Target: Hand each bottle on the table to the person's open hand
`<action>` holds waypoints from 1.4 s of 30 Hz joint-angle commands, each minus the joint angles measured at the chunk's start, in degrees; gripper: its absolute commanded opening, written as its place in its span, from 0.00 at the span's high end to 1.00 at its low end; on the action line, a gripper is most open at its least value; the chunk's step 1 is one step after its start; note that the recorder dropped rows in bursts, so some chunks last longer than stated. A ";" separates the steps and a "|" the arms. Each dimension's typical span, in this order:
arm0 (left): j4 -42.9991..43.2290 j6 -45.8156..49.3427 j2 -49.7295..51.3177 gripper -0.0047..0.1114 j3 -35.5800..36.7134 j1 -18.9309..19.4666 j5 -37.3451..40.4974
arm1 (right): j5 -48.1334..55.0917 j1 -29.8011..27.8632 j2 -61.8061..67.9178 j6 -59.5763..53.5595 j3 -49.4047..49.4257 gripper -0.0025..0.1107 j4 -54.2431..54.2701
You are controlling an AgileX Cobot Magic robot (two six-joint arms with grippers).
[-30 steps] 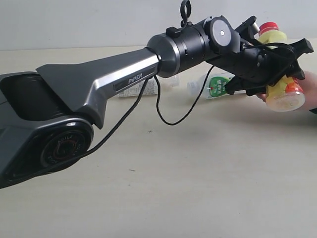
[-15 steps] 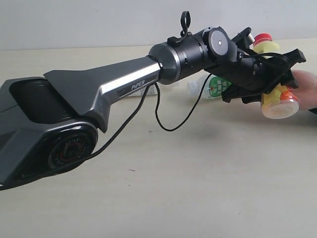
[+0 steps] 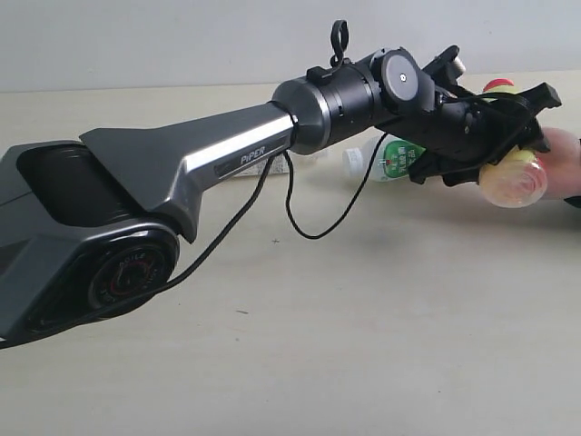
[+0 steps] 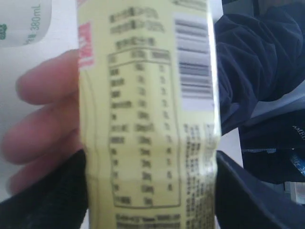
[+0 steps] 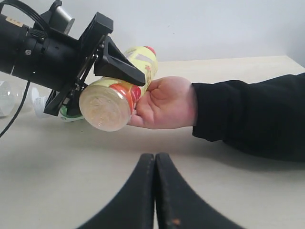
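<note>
Yellow bottle (image 3: 514, 180), upright a second ago, now lies tipped against the hand (image 3: 561, 154) at the far right edge of the counter (image 3: 290, 363). Left tool (image 3: 490, 136) has begun to open around it; release under way. Right tool (image 5: 155, 160) closed, empty.

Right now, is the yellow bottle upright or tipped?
Tipped: the yellow bottle lies near horizontal in the left gripper, base facing the right wrist camera, red cap pointing away, by the hand.

"PiPER" on arm (image 3: 195, 163); "380mL" on clear bottle (image 4: 21, 21)
</note>
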 commanded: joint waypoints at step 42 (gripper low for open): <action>-17.05 31.56 -13.55 0.79 -0.43 8.87 24.28 | -0.22 -0.23 -0.27 -0.07 0.18 0.98 -0.26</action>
